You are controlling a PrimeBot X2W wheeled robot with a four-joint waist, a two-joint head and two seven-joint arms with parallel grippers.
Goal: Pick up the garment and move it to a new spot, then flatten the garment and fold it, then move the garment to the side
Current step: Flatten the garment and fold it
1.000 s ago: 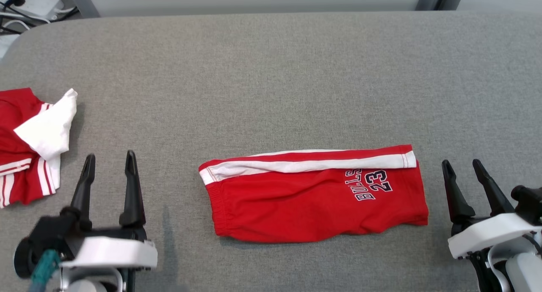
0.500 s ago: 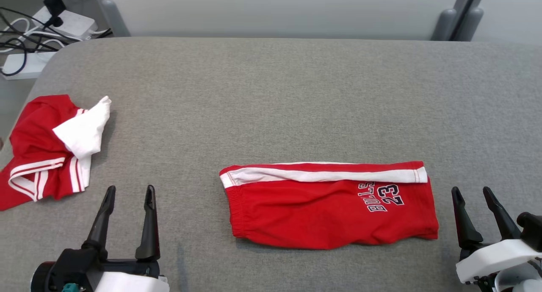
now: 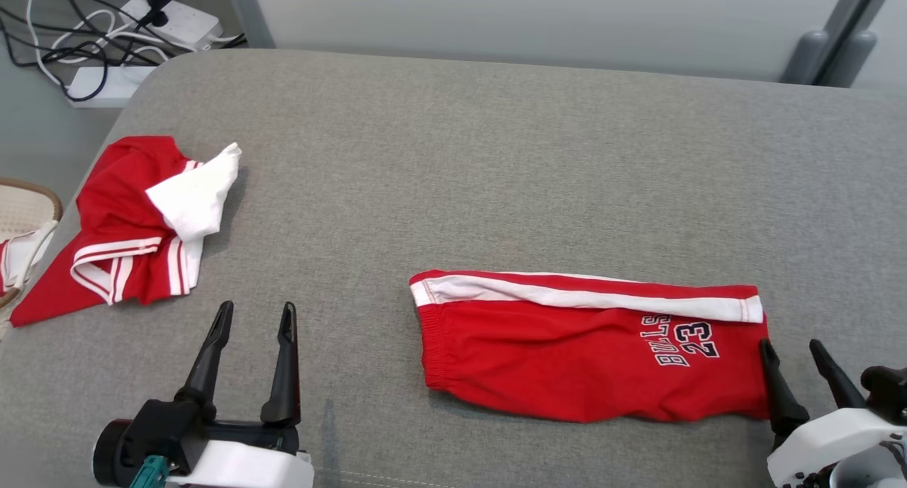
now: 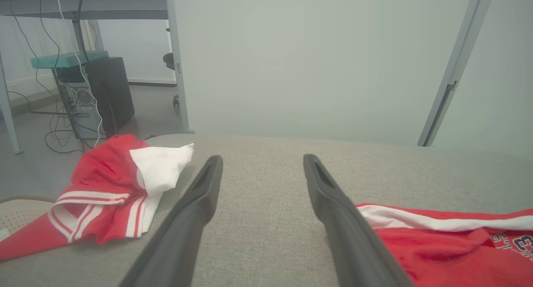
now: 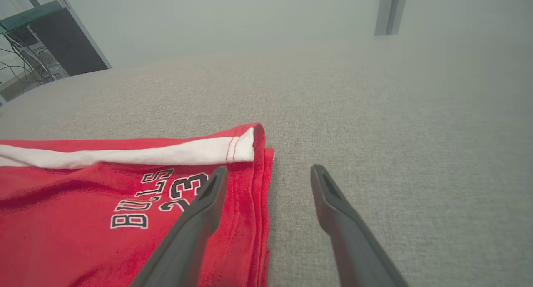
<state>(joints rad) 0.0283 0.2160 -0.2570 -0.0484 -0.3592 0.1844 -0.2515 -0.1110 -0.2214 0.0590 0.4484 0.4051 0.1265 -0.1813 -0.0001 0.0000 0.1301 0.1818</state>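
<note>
While the red shorts (image 3: 581,353) lie folded in a long band on the grey fabric tabletop (image 3: 496,155), neither pincer holds them. They sit right of centre on the near half of the tabletop. A white side stripe runs along the far edge, the elastic waistband is at the left end, and a "BULLS 23" print is near the right end.

The right pincer (image 3: 789,345) stands wide at the shorts' right hem. In the right wrist view one finger overlaps the hem and the other is over bare tabletop; contact cannot be confirmed. The left pincer (image 3: 256,307) is also wide, over bare tabletop well left of the waistband.

A second red-and-white garment (image 3: 134,226) lies crumpled at the tabletop's left edge, beside a wicker basket (image 3: 28,197). Power strips (image 3: 177,20) with cables lie on the floor beyond.
</note>
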